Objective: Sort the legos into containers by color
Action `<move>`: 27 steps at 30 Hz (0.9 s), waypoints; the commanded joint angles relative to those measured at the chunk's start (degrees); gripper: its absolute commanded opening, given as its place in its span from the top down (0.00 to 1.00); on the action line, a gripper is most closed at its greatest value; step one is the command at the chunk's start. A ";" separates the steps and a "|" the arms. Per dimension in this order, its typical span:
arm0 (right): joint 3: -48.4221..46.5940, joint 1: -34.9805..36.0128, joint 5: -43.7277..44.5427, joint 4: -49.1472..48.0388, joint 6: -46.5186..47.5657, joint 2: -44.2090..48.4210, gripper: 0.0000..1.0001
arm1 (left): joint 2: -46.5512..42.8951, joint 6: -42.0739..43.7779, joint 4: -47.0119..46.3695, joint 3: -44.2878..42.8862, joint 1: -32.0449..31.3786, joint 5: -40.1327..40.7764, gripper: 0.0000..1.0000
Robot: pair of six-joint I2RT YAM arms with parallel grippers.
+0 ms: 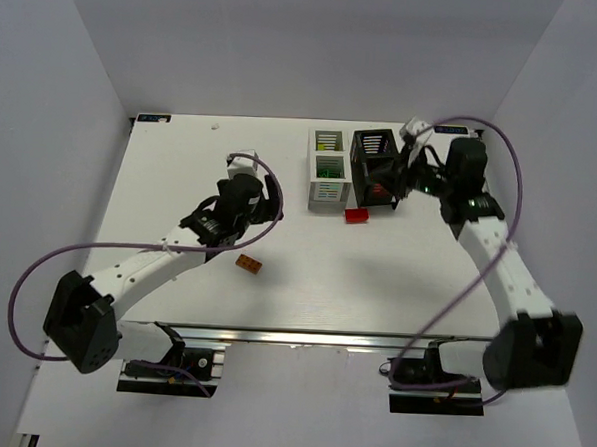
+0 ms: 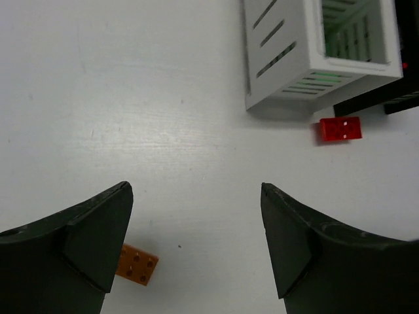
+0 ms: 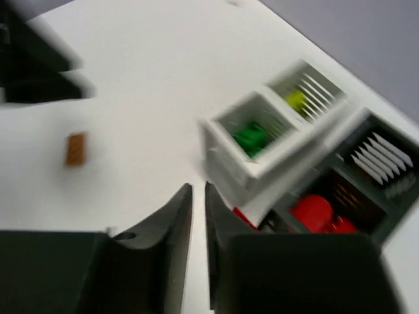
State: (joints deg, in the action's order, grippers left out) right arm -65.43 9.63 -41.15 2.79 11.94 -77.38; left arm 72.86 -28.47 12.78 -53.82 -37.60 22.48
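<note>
The white two-compartment box and the black box stand side by side at the back. Green and yellow bricks lie in the white box, red bricks in the black box. A red brick lies on the table in front of the boxes, an orange brick nearer the middle. My left gripper hovers open and empty; the orange brick is beside its left finger and the red brick lies farther ahead. My right gripper is by the black box, shut and empty.
The left wrist view shows the white box at top right with the black box's edge behind it. White walls enclose the table on three sides. The right wrist view is blurred; the orange brick shows at its left.
</note>
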 commanded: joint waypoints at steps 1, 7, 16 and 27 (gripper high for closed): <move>9.14 4.16 -14.05 7.13 6.95 11.35 0.92 | 2.81 -14.93 12.16 -3.48 0.25 2.74 0.12; 19.73 7.51 -8.71 4.68 3.07 23.50 0.42 | 2.56 -31.19 20.88 1.50 0.25 3.98 0.08; 16.21 7.42 -5.44 11.01 6.34 19.38 0.40 | 1.66 -41.84 19.49 7.15 0.25 6.09 0.06; 18.93 6.90 -4.12 6.35 5.37 27.02 0.36 | 11.33 -43.34 17.90 7.15 0.08 7.58 0.07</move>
State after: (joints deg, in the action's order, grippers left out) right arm -46.48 16.91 -45.32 11.79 17.15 -51.24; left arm 83.59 -70.24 31.51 -46.33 -37.60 27.70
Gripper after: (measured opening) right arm 0.636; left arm 0.938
